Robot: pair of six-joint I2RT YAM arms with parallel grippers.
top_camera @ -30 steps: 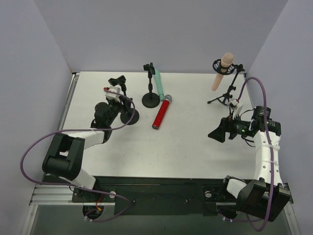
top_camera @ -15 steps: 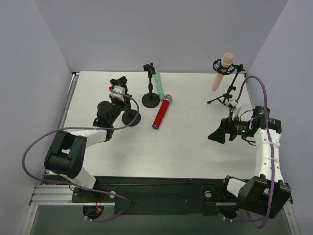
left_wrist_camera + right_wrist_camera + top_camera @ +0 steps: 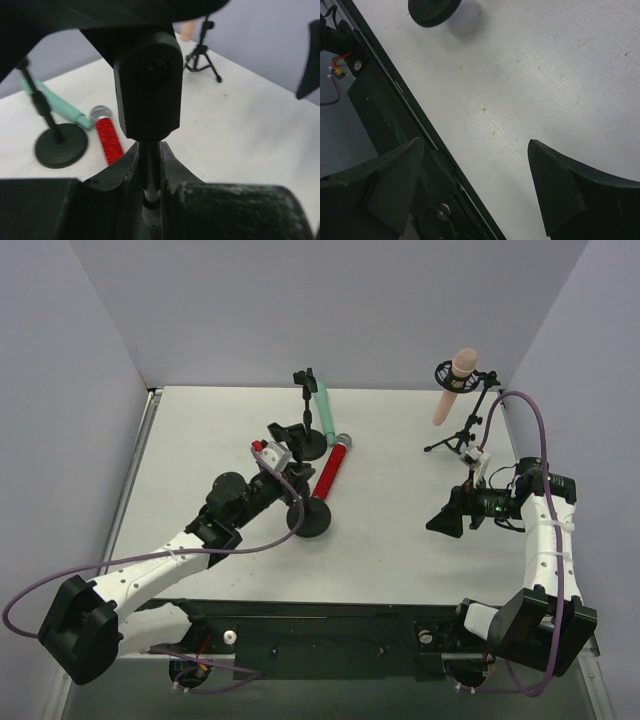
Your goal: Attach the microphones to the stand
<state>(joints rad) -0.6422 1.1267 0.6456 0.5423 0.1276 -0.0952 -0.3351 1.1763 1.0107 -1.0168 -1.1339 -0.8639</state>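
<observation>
Top view, centre: left gripper [image 3: 150, 167] pinches the thin stem of a round-base stand [image 3: 311, 518], fingers pressed against it on both sides. The stand's empty clip head sits just above the fingers in the left wrist view. Cannot tell whether its base rests on the counter [image 3: 390, 540].

Red microphone [image 3: 329, 473] lies flat at centre, just beside that stand. Its mesh head is near the end of the green microphone [image 3: 323, 412].

Green microphone lies at upper centre, beside a second round-base stand [image 3: 308, 445].

Pink microphone [image 3: 455, 380] sits in the holder of the tripod stand [image 3: 462, 435], upper right.

Right gripper [image 3: 447, 513], right of frame: jaws spread, holding nothing, over bare counter.
</observation>
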